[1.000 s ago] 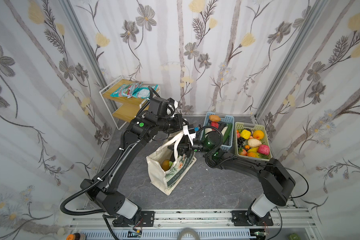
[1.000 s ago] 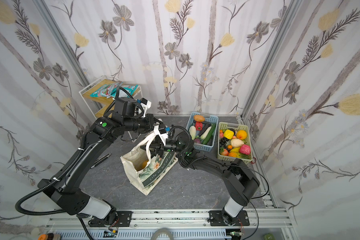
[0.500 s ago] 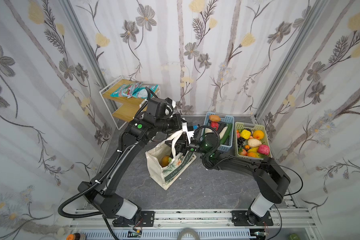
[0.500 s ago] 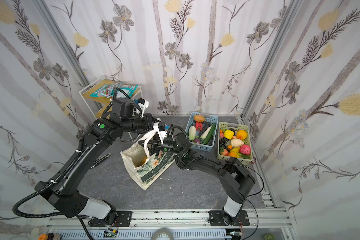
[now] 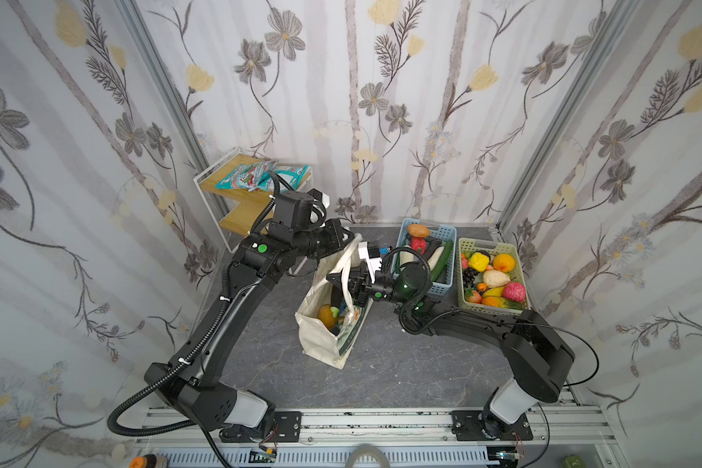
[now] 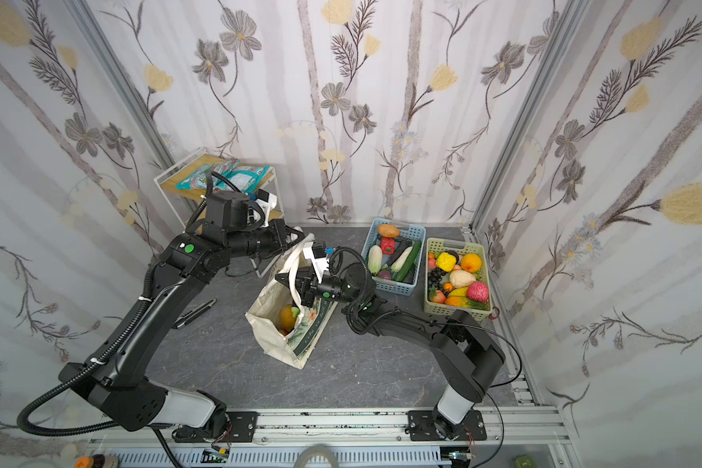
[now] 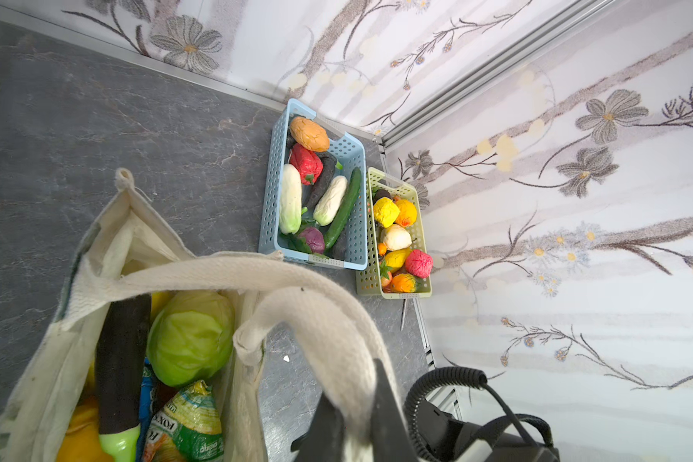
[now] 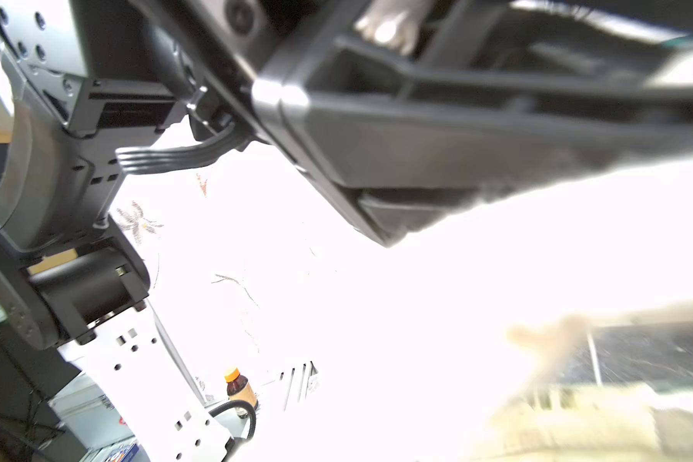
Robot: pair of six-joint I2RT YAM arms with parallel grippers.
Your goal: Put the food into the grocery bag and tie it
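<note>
Dark grey marbled surface (image 5: 402, 377)
Cream canvas tote bag (image 5: 321, 344) centre; blue slotted plastic basket (image 5: 442, 288) beside pale green slotted plastic basket (image 5: 491, 308).

Strap handles (image 7: 233, 272) cross the grocery bag (image 5: 319, 344) mouth, while the tabletop (image 5: 402, 364) before it lies open.

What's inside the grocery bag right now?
Inside the grocery bag: green cabbage, dark eggplant, green snack packet, blue packet, orange fruit. Anything beneath them is covered.

Cream canvas tote bag (image 7: 49, 360): rough, matt weave. Webbing strap (image 7: 237, 272) in left claw (image 7: 355, 424): coarse. Blue perforated basket (image 7: 271, 208) beyond claw: smooth plastic. Green snack packet (image 7: 189, 424): glossy film.
</note>
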